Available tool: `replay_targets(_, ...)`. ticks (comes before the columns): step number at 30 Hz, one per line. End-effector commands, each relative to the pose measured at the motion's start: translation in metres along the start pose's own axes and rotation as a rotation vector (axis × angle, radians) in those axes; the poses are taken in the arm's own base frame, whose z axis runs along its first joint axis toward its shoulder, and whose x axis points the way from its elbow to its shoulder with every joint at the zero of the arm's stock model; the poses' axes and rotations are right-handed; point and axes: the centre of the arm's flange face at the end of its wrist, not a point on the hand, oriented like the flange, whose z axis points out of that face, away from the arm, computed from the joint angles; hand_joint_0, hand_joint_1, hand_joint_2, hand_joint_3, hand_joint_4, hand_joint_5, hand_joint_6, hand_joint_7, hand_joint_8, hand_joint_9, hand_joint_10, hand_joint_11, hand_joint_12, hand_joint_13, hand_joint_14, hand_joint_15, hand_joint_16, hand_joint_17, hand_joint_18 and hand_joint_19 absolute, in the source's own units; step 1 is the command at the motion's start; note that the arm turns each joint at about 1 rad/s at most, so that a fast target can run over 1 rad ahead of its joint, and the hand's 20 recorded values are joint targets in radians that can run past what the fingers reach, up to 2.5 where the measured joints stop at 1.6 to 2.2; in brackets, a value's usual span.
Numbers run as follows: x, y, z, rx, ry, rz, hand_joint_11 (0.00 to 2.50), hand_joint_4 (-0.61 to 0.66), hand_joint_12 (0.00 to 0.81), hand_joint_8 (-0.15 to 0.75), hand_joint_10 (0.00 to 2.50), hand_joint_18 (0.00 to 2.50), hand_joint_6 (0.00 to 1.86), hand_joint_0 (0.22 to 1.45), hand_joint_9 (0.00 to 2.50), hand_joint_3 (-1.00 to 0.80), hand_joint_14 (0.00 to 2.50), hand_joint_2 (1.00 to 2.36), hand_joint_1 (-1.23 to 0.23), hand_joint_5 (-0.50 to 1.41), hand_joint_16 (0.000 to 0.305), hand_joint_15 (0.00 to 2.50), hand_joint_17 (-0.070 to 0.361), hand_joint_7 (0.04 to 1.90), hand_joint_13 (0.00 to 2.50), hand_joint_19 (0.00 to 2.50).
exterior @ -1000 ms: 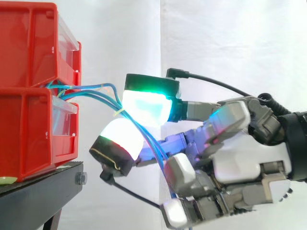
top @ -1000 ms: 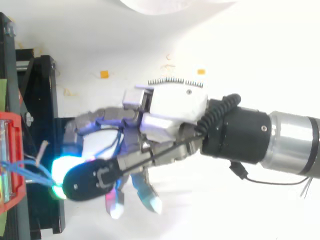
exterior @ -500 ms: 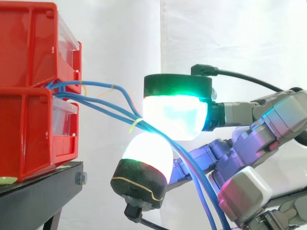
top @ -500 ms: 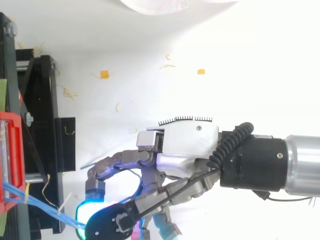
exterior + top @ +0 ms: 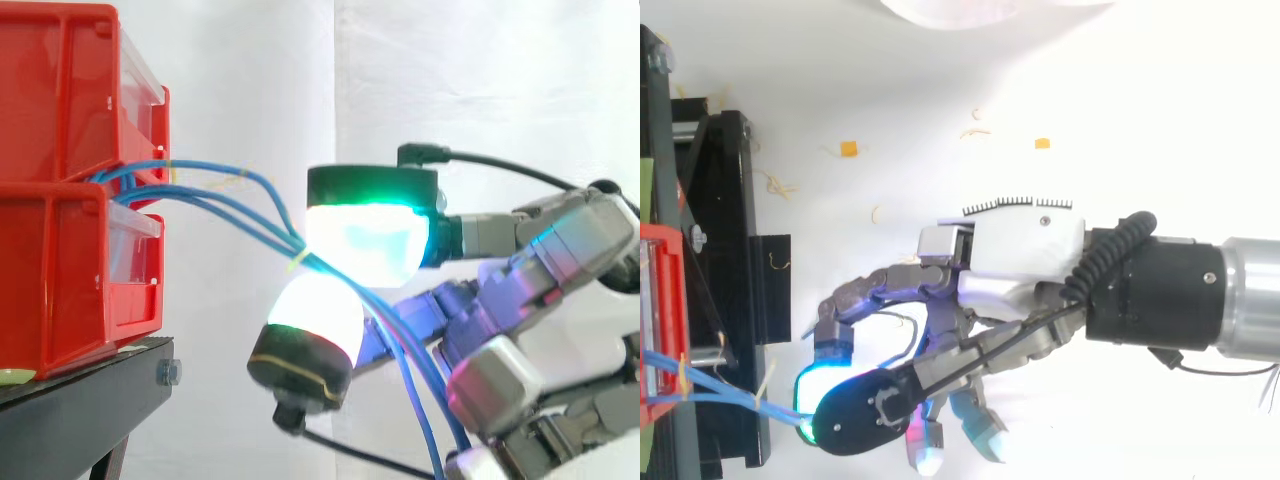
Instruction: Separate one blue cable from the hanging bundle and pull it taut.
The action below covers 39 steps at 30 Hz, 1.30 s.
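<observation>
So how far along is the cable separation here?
Done: the hand pinches the blue cables from the red bins between its pads. In hand: the pull, as the strands bow rather than run straight. Left: several strands pass through the pinch, so isolating one and tautening it.

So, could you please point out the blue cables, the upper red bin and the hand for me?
blue cables point(image 5: 270, 228): side view, where the strands converge.
upper red bin point(image 5: 60, 90): side view, its side wall.
hand point(image 5: 1020, 250): top view, its white back.

White curtain point(image 5: 480, 80) with a vertical fold, black stand point(image 5: 70, 400), pale floor point(image 5: 1140, 120) strewn with small scraps.
</observation>
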Motion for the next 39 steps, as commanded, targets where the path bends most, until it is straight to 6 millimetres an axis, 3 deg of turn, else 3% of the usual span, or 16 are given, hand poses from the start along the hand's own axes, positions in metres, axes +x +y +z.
replay_targets(1,-0.002,0.014,-0.007,-0.007,-0.004,-0.019,0.46,0.10,0.340,0.205,0.02,0.94,0.50,0.75,1.94,-0.15,0.02,1.02,-0.70,0.14,0.049,0.53,0.109,1.27,1.39,0.55)
replay_targets(8,-0.016,0.043,-0.031,0.036,-0.038,-0.088,0.46,0.10,0.339,0.204,0.02,0.94,0.51,0.75,1.94,-0.15,0.02,1.02,-0.70,0.14,0.049,0.53,0.109,1.27,1.39,0.55)
replay_targets(17,-0.020,0.057,-0.041,0.042,-0.047,-0.097,0.47,0.10,0.339,0.208,0.02,0.95,0.50,0.75,1.94,-0.15,0.02,1.02,-0.69,0.14,0.048,0.54,0.108,1.28,1.41,0.55)
replay_targets(39,-0.017,0.063,-0.049,0.087,0.037,-0.045,0.51,0.11,0.329,0.217,0.02,0.96,0.50,0.74,1.96,-0.18,0.02,1.02,-0.68,0.14,0.046,0.56,0.104,1.27,1.43,0.55)
